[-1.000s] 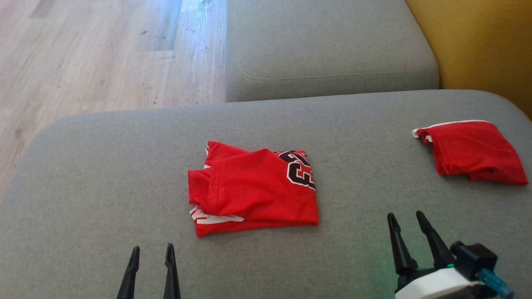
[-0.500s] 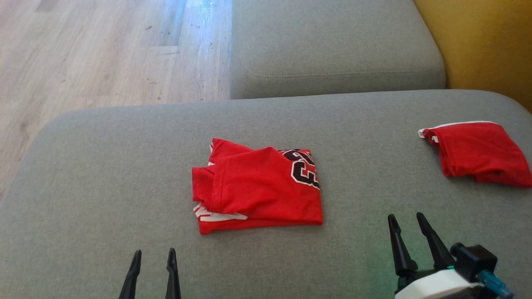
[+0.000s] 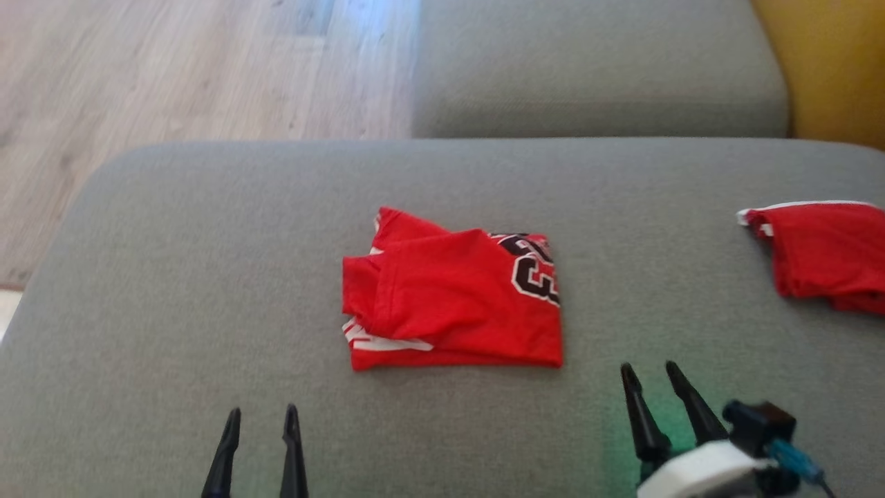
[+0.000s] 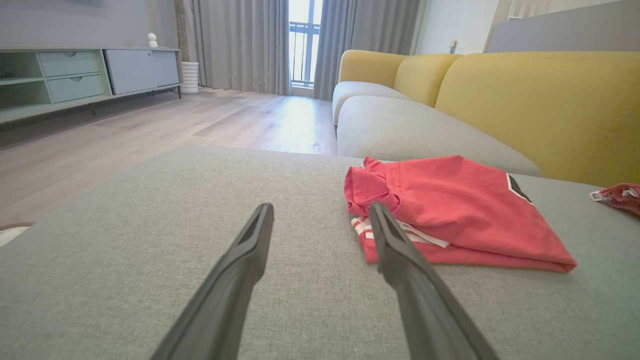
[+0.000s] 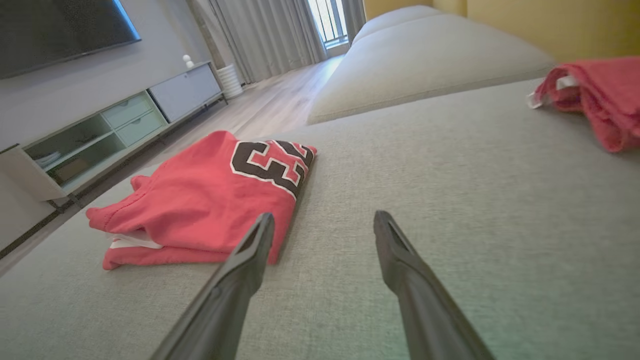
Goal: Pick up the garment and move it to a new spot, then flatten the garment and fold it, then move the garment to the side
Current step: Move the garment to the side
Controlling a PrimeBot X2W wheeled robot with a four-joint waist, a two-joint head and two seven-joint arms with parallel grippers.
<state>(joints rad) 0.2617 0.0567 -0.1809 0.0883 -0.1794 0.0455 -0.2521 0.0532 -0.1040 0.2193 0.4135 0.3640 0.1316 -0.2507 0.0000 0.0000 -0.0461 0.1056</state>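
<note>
At your near left, the left gripper (image 3: 263, 411) hangs over the grey cushion (image 3: 173, 277), its fingers spread apart and gripping nothing. To its right, in the middle of the cushion, you see the folded red garment (image 3: 456, 297). It has black numerals at its far right corner and white trim poking out at its near left edge. Further right, the right gripper (image 3: 648, 366) is likewise released and empty, near the garment's near right corner but not touching it. At the right edge lies a second red cloth (image 3: 823, 256), well apart.
</note>
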